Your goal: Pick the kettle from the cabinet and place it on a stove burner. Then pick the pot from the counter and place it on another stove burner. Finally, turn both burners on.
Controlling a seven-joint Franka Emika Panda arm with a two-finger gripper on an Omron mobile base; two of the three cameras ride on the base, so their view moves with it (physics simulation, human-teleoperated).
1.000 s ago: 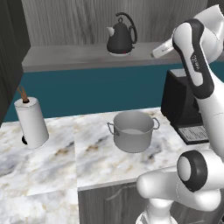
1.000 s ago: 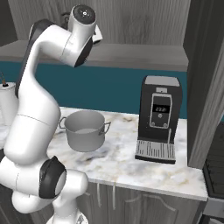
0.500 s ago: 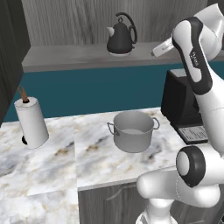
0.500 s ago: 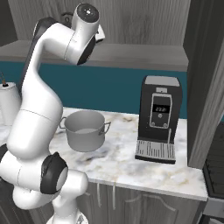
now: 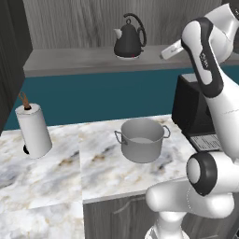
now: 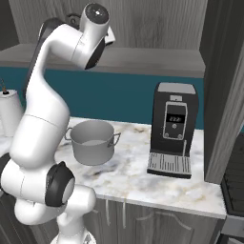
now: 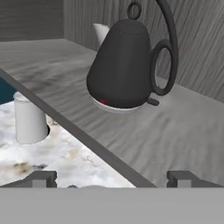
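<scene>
The kettle (image 7: 127, 65) stands upright on the cabinet (image 5: 84, 60) shelf, upper centre of the hand view. The pincer (image 7: 111, 178) is spread wide, its 2 tips low in frame, seemingly well short of it. The pot (image 5: 141, 139) sits mid-counter (image 5: 56, 168).

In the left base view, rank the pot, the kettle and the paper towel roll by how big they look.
1. pot, widest and nearest.
2. paper towel roll, tall but narrower; close to the pot in area, so this order is unsure.
3. kettle, smallest, though it stands farther back on the cabinet shelf.
</scene>
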